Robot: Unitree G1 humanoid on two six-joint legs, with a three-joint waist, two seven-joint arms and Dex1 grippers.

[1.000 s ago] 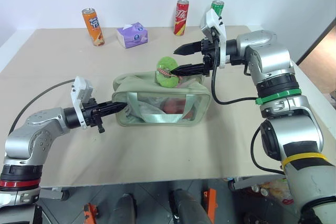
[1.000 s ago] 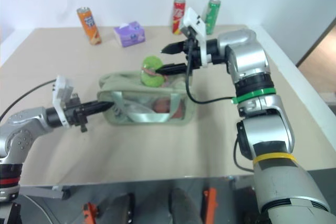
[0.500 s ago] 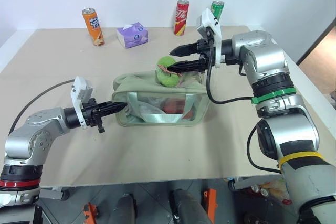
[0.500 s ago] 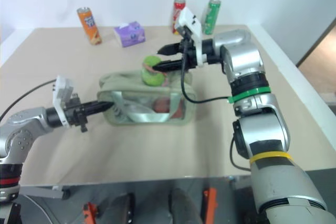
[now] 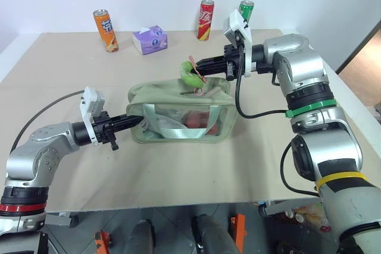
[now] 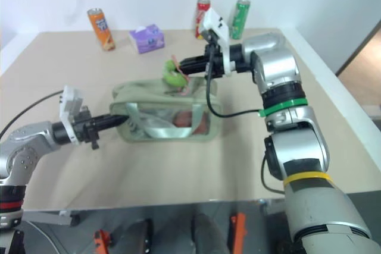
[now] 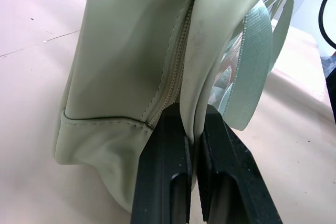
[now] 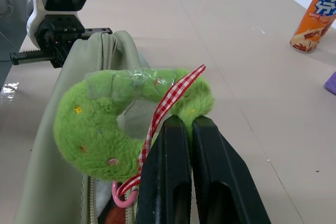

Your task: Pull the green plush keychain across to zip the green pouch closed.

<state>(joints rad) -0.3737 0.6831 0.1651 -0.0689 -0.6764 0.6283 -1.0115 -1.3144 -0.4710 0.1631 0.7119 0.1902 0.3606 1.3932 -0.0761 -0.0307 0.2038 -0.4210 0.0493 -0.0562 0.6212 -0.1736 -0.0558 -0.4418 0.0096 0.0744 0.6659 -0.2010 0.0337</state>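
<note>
Right gripper [image 5: 202, 63] clamped on the green plush keychain [image 5: 190, 74], lifted just above the green pouch [image 5: 181, 117] at its 1 o'clock top corner. Left gripper [image 5: 136, 119] pinched shut on the pouch's end seam at 9 o'clock, anchoring it on the counter [image 5: 178, 171]. Zipper apparently open along the top, nothing drawn across yet.

Likely trouble from here: a thin bite on soft fuzz, so a slip off the plush under load. A pull angled upward rather than along the track, lifting or tipping the pouch instead of moving the slider. Cord or gingham ribbon [image 8: 168, 98] stretching, perhaps snapping at the ring. Fabric slipping from the left anchor, dragging the whole pouch toward 3 o'clock. Contents possibly snagging the teeth.
</note>
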